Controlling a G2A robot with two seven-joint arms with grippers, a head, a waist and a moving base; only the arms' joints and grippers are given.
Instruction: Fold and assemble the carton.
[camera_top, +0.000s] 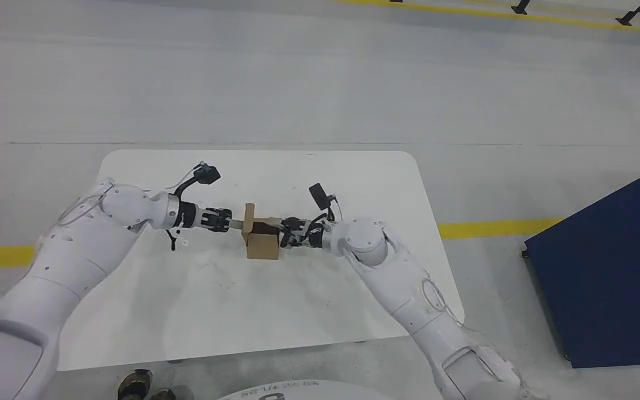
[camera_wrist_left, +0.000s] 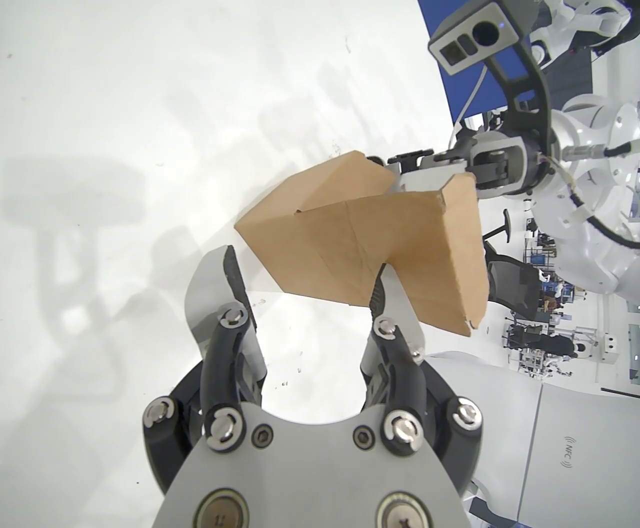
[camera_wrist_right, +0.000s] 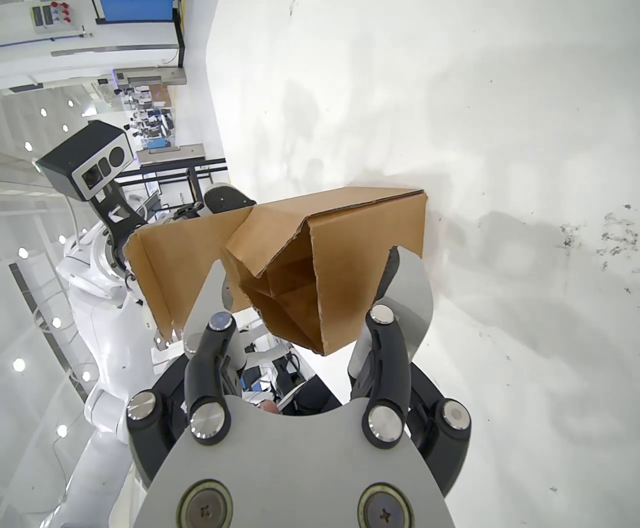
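Brown cardboard carton (camera_top: 262, 240), partly folded with one end open and a flap standing up, sits near the middle of the white bench (camera_top: 300, 310). The left gripper (camera_wrist_left: 306, 260) and right gripper (camera_wrist_right: 306, 257) meet it from opposite sides, both released, with fingers spread wide at its edges.

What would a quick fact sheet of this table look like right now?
Surface: white rounded-corner table
Object: brown cardboard carton, partly folded, flaps loose, mid-table
Left gripper: open, at one side of the carton
Right gripper: open, at the opposite side, facing the carton's open end
Stage: carton not yet fully assembled
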